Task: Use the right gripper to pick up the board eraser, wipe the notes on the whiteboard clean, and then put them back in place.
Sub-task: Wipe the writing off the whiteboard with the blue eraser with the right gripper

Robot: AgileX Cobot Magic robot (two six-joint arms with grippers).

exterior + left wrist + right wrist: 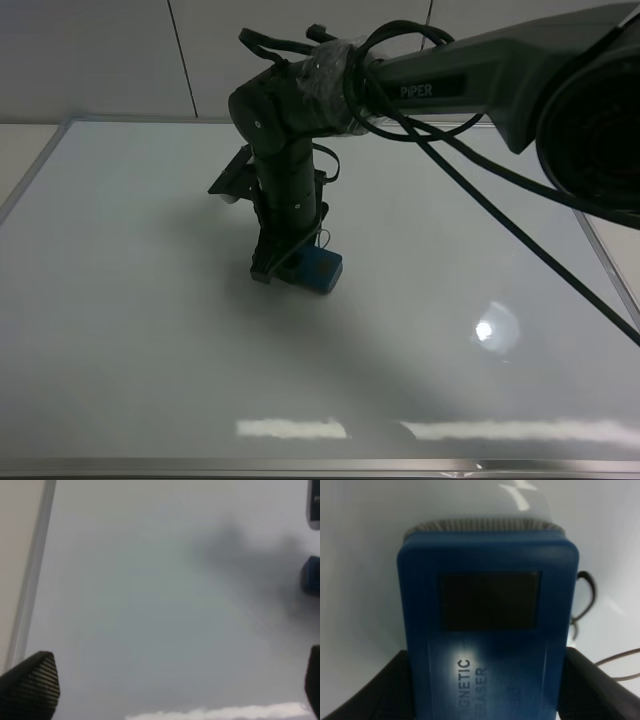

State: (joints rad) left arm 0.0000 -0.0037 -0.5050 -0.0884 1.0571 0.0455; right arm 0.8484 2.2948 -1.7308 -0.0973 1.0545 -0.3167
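Note:
The whiteboard [150, 320] is glossy white with a thin silver frame and fills the exterior high view. The blue board eraser [322, 268] sits on it near the middle. My right gripper [292, 262] reaches in from the right and is shut on the eraser. In the right wrist view the eraser [487, 630] fills the picture, with a black finger [600, 690] on each side. A thin dark squiggle, the notes [586, 596], shows on the board right beside the eraser. My left gripper [170, 690] is open over bare board and empty. The eraser [311, 575] shows at that view's edge.
The right arm with its black cables [480, 190] crosses the board's right half. The board's silver frame [30, 590] runs close to the left gripper. Beyond the frame lie a pale table strip [20, 150] and a grey wall [100, 50].

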